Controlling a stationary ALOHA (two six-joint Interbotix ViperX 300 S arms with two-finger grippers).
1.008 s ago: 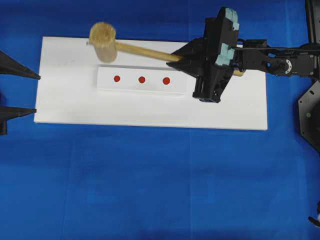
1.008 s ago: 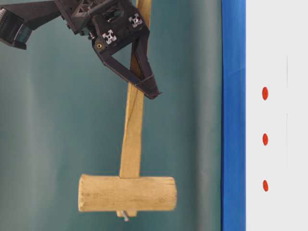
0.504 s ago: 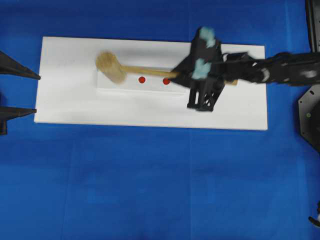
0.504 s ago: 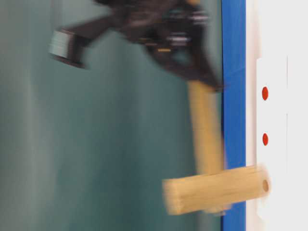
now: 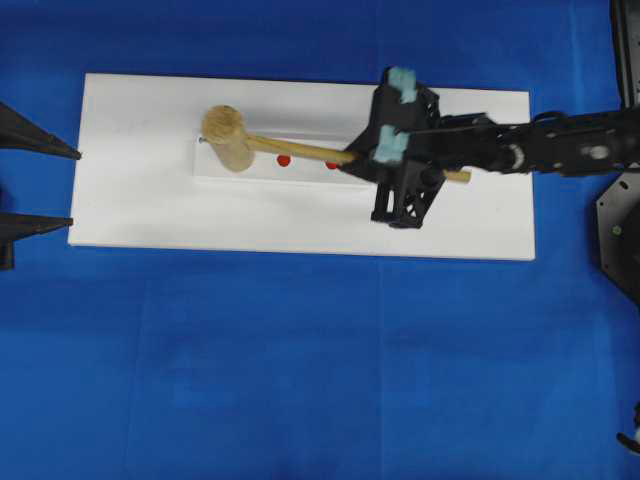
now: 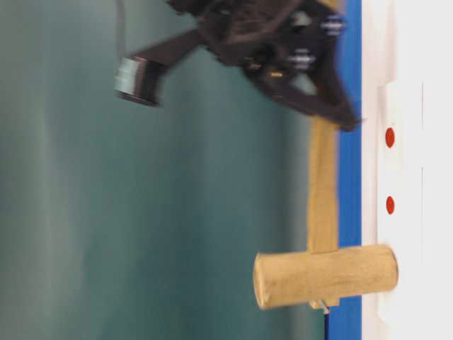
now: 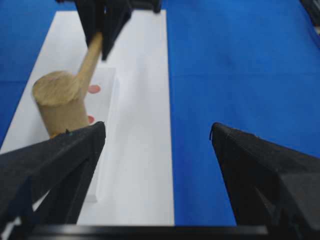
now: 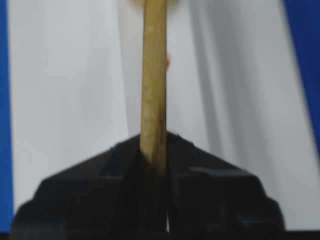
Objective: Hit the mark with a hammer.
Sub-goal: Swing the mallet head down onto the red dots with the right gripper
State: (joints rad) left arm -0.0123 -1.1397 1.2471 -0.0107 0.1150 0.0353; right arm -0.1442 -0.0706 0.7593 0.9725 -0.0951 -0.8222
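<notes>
The hammer [image 5: 225, 138] is a light wooden mallet. Its head [image 6: 325, 276] is down on the left end of the white raised strip [image 5: 262, 173], covering the dot there. My right gripper [image 5: 350, 160] is shut on the hammer's handle [image 8: 154, 75]. The mark [image 6: 390, 137], the largest red dot, lies at the strip's right end, just by the right gripper's fingertips. In the overhead view the mark [image 5: 330, 165] is half hidden under the handle. The middle dot [image 5: 284, 160] is uncovered. My left gripper [image 5: 72, 188] stands open at the board's left edge, holding nothing.
The strip lies on a long white board [image 5: 300, 225], which lies on a blue cloth [image 5: 300, 370]. The right arm [image 5: 540, 148] stretches in over the board's right end. A black mount [image 5: 620, 230] stands at the right edge.
The right gripper has swung the hammer down. Its head went from above the board's far edge onto the strip's left end, hiding the left dot. The left gripper has not moved.
</notes>
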